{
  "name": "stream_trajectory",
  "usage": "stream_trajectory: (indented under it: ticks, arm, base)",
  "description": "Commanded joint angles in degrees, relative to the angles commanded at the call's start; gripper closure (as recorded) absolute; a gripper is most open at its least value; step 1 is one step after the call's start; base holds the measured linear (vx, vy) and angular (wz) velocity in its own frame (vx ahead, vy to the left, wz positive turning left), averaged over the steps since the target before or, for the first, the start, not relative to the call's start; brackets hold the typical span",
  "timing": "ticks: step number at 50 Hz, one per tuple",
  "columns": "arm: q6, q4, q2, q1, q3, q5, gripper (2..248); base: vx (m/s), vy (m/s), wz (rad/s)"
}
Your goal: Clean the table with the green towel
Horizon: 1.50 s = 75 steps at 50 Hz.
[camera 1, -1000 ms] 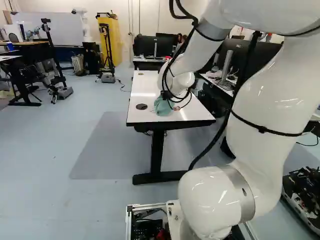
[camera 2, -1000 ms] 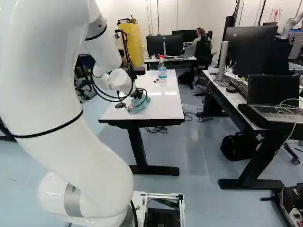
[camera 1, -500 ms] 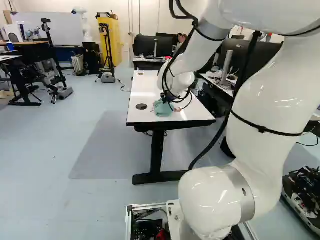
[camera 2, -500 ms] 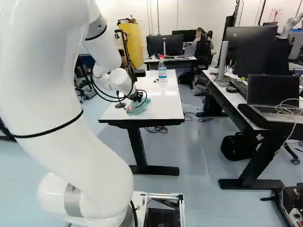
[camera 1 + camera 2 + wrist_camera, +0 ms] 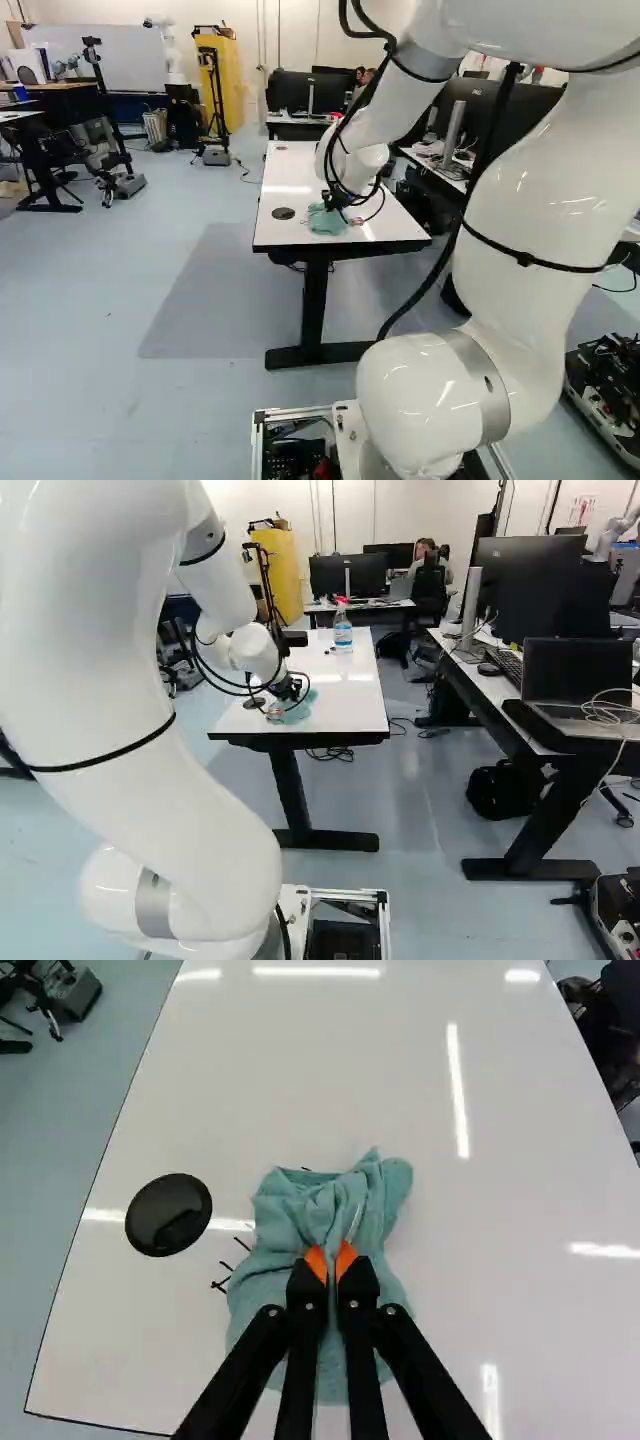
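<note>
Green towel point(image 5: 285, 1225) pinched in hand point(image 5: 337, 200), spreading ahead and beneath.

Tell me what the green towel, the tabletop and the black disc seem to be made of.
Green towel: soft matte cloth, cotton or microfibre, judging by its loose folds. Tabletop: smooth and glossy, perhaps laminate, since lights mirror in it as streaks. Black disc: likely hard plastic, shiny, with a visible reflection.
</note>
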Motion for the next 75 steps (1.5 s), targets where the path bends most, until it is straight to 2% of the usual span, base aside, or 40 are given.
stream_trajectory:
  ticks: [24,51,75]
  arm:
    - [0.0,0.0,0.0,0.0,0.0,-2.0,220]
    - [0.0,0.0,-0.1,0.0,-0.1,-2.0,220]
    - [0.0,0.0,-5.5,-1.6,-6.2,-2.0,220]
  base:
    - [0.0,0.0,0.0]
    - [0.0,0.0,0.0]
    - [0.0,0.0,0.0]
